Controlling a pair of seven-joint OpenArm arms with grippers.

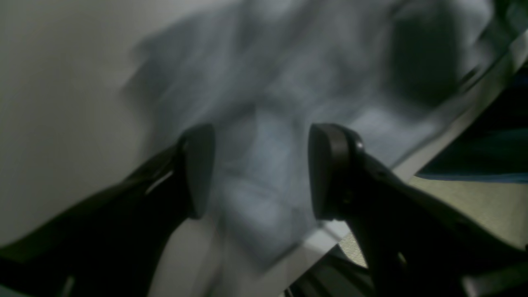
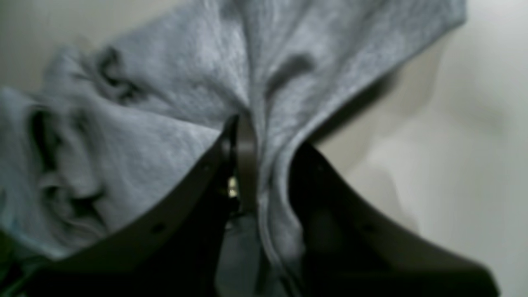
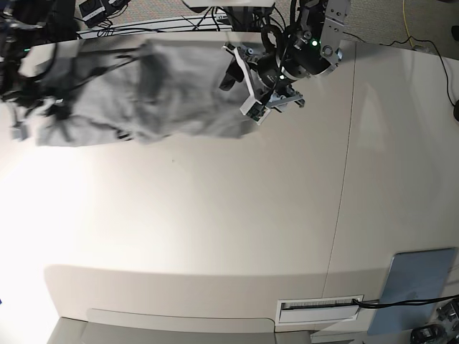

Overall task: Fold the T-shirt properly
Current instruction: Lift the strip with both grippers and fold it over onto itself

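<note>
we find the t-shirt (image 3: 143, 89) bunched, unfolded, at the upper left of the worktop (image 3: 215, 229). the right gripper (image 2: 255, 165) fingers pinch its fabric; the left gripper (image 1: 260, 169) fingers stand apart, empty. we judge folding barely begun.

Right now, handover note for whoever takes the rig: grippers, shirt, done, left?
Right gripper: jaws closed on a pinched fold of the T-shirt, cloth bunched between the fingers.
Left gripper: jaws apart, nothing between them, hovering over the shirt near the table edge.
T-shirt: lies crumpled along the far edge of the table in the base view, spread between the two arms, not flat. Left wrist view is motion-blurred.
Done: only a grasp on one side.
Left: left gripper has yet to take hold, then spreading flat and every fold.
</note>
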